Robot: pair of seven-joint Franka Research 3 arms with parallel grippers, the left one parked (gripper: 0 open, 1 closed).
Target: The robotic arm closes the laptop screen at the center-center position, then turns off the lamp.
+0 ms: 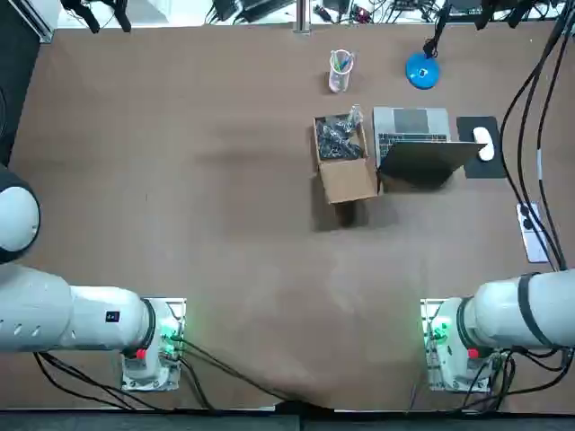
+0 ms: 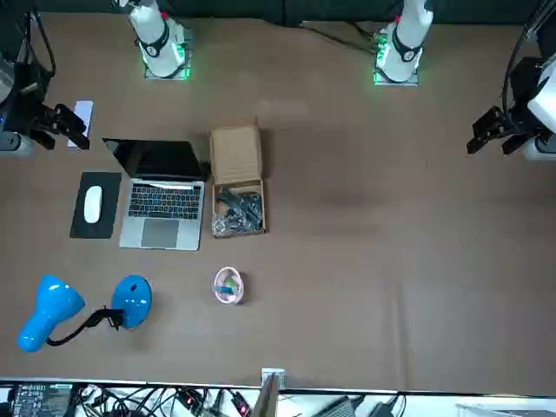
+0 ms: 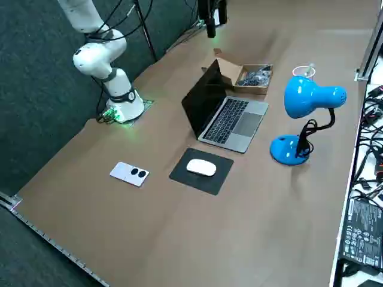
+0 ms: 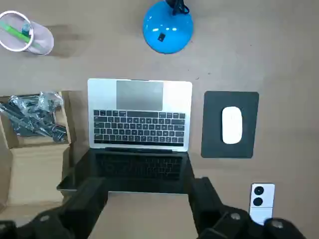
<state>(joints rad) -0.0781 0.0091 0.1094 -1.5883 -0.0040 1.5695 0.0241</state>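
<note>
The right arm's black two-finger gripper (image 4: pixel 147 201) is hovering behind the lid of the open silver laptop (image 4: pixel 139 117), clear of it, fingers (image 4: pixel 85 203) spread wide and holding nothing. The lid's long edge is lying crosswise ahead of them. The blue desk lamp (image 4: pixel 167 25) is standing beyond the laptop's trackpad.

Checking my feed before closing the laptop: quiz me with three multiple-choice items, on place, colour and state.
1. The mouse lies: A on the black mouse pad; B in the cardboard box; C on the phone.
2. The desk lamp is: A red; B blue; C white.
3. The laptop screen is: A shut; B open; C detached.
Answers: A, it rests on that pad; B, head and base are blue; B, the keyboard shows, with the right gripper open and raised behind the screen.
</note>
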